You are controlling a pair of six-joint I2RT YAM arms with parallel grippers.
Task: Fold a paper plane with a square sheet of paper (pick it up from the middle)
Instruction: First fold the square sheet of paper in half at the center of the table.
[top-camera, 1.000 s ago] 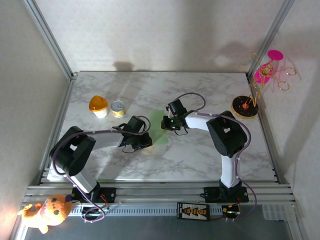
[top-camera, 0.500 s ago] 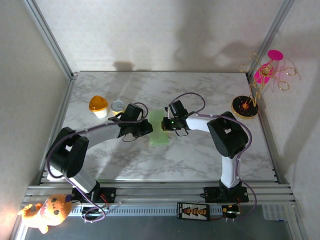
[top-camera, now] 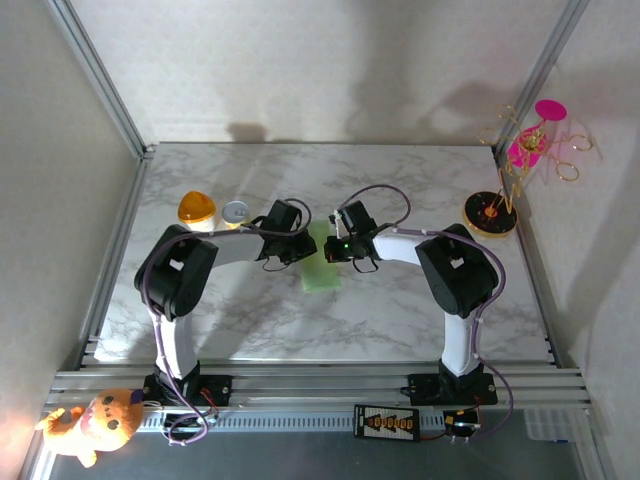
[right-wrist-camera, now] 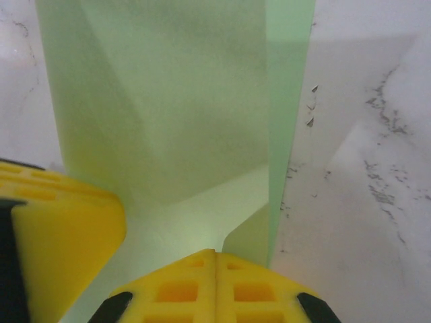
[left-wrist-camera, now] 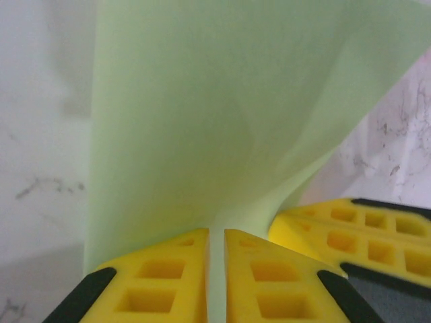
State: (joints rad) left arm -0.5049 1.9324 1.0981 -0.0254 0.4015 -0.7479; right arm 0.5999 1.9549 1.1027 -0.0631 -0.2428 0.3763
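Now | left gripper (left-wrist-camera: 217, 235): slightly open, moving over the square sheet of paper (left-wrist-camera: 202, 121) | right gripper (right-wrist-camera: 215, 256): pinching the same sheet | sheet: bowed under both grippers, mid marble table (top-camera: 400, 310)

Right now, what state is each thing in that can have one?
square sheet of paper: folded over into a narrow strip, pinched by the right gripper only.
left fingers: slightly open, empty.
right fingers: shut on the sheet.
orange-lidded cup: upright, lid on.
small tin: upright.
ornament stand: upright.
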